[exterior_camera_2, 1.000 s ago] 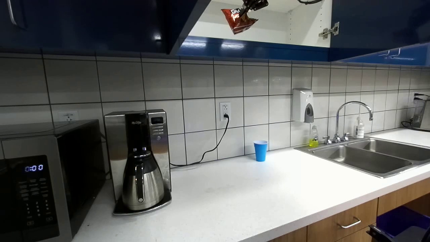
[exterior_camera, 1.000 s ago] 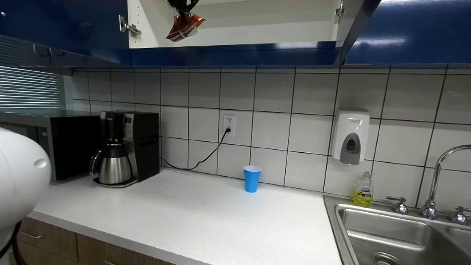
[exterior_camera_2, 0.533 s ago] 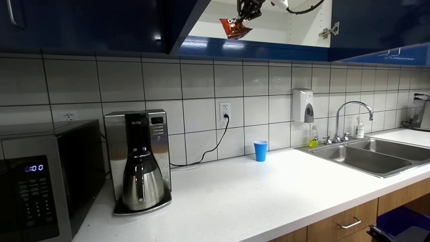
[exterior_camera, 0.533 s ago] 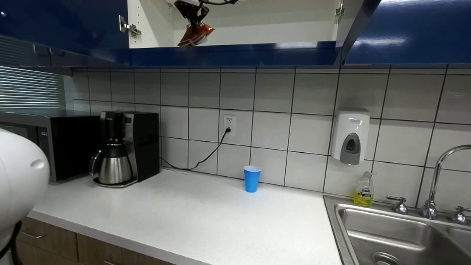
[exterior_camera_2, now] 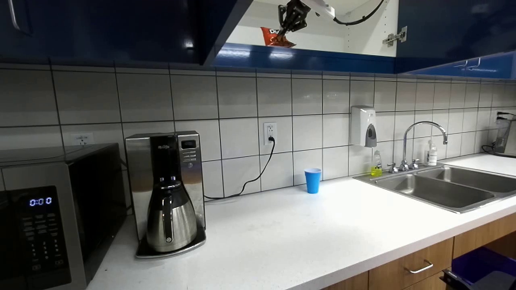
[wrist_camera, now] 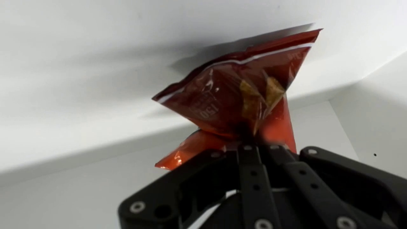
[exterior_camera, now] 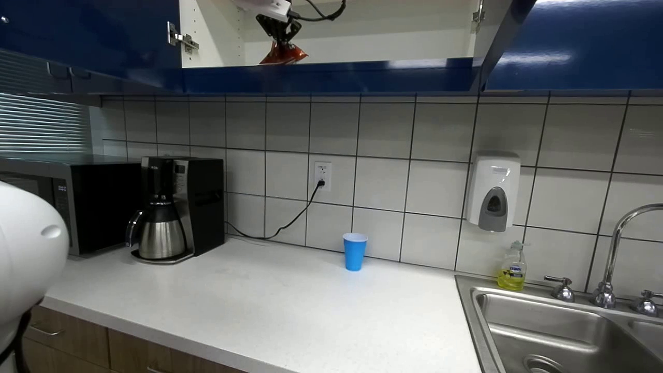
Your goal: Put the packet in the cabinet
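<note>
The dark red packet (exterior_camera: 285, 53) with whitish markings is inside the open blue cabinet (exterior_camera: 331, 77), low behind its bottom front edge, which hides the packet's lowest part. It also shows in an exterior view (exterior_camera_2: 269, 36), above the cabinet's blue bottom edge (exterior_camera_2: 302, 57). My gripper (exterior_camera: 284, 42) points down and is shut on the packet's pinched middle. In the wrist view, the packet (wrist_camera: 222, 86) bulges on both sides of the gripper's fingertips (wrist_camera: 251, 136). Its shadow falls on the white interior; I cannot tell whether it touches the cabinet floor.
Open dark blue doors (exterior_camera: 93, 41) (exterior_camera_2: 451, 32) flank the cabinet opening. A hinge (exterior_camera_2: 395, 37) juts at the side wall. Below, a blue cup (exterior_camera: 355, 252), coffee maker (exterior_camera_2: 171, 193) and microwave (exterior_camera_2: 40, 217) stand on the counter; a sink (exterior_camera_2: 435, 193) is beside them.
My gripper has carried the packet lower, down to the cabinet's bottom edge. More of the arm has come into both exterior views. The gripper has stayed shut on the packet.
</note>
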Motion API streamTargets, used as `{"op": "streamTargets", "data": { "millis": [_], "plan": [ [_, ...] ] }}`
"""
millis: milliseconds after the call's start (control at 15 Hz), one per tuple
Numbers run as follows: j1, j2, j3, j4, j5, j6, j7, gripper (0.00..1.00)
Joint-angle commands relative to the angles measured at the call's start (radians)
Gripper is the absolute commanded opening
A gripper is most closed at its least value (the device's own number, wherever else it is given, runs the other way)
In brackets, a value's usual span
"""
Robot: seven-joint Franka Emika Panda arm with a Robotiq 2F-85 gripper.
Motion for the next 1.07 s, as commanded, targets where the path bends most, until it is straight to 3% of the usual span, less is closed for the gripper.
{"op": "streamTargets", "data": {
  "millis": [0,600,667,1000],
  "plan": [
    [0.0,0.045,-0.002,0.068,-0.016,0.002,0.042,0.28],
    [-0.003,0.017,-0.008,0.065,-0.003,0.005,0.033,0.95],
    [-0.003,0.009,-0.009,0.059,-0.001,0.007,0.029,1.0],
    [-0.004,-0.052,-0.014,0.015,0.008,0.011,0.007,1.0]
  ]
}}
